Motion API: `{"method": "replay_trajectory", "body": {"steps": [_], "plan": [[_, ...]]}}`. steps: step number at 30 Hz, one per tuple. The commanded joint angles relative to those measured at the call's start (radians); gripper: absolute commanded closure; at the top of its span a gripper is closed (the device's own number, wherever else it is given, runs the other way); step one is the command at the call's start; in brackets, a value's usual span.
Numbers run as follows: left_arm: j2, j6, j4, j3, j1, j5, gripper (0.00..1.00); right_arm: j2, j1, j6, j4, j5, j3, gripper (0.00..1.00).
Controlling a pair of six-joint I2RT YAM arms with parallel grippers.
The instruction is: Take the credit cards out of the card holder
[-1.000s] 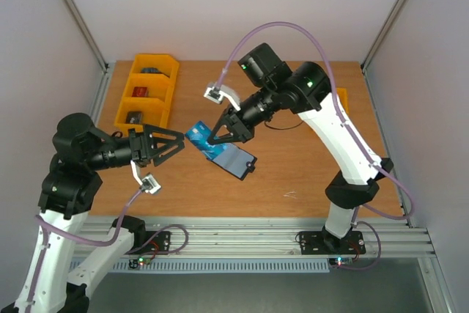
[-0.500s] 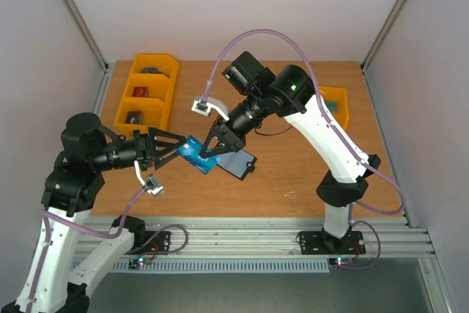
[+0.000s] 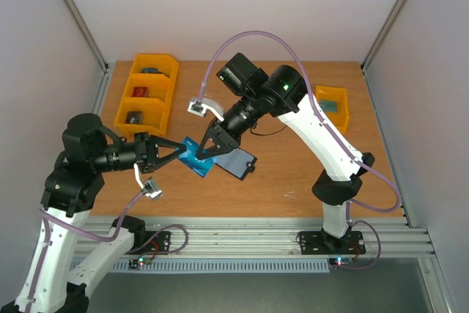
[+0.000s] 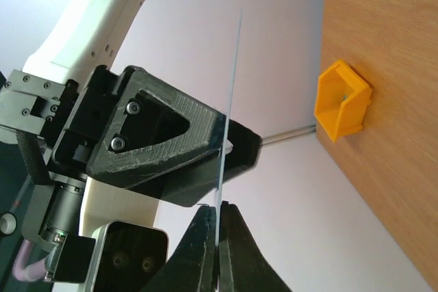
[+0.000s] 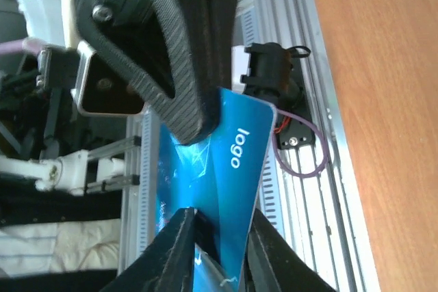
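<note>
A blue credit card point(image 3: 195, 157) hangs in the air between my two grippers, left of the card holder point(image 3: 239, 160). The holder lies open on the table, blue-grey panel up, snap tab at its right. My left gripper point(image 3: 180, 153) is shut on the card's left end; the left wrist view shows the card point(image 4: 230, 94) edge-on, pinched at my gripper point(image 4: 220, 211). My right gripper point(image 3: 208, 149) meets the card from the right. In the right wrist view its jaws point(image 5: 222, 215) stand slightly apart with the card point(image 5: 233, 169) slanting across the gap.
A three-part yellow bin point(image 3: 146, 94) with small items stands at the back left. A smaller yellow bin point(image 3: 333, 103) sits at the right, also visible as a yellow bin point(image 4: 342, 104) in the left wrist view. A thin black cable lies behind the holder.
My left gripper closed on the card. The right arm brought the card down and left to meet it, and its jaws have eased apart. The holder stayed put.
</note>
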Motion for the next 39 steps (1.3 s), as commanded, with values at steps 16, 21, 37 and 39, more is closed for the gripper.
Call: {"method": "replay_trajectory", "body": {"steps": [16,21,37,39], "plan": [[-0.001,0.034,-0.160,0.014,-0.004,-0.854,1.00,-0.538,-0.020,0.021,0.581,0.691,-0.511,0.01],[0.234,-0.279,-0.210,0.176,-0.003,-1.235,1.00,-0.636,-0.019,-0.019,0.637,0.826,-0.612,0.01],[1.316,-1.087,-0.600,1.221,0.065,-1.662,1.00,-0.607,-0.055,-0.130,0.613,0.951,-0.694,0.02],[1.380,-1.086,-0.510,1.235,0.079,-1.696,1.00,-0.596,-0.083,-0.125,0.622,0.936,-0.705,0.02]]}}
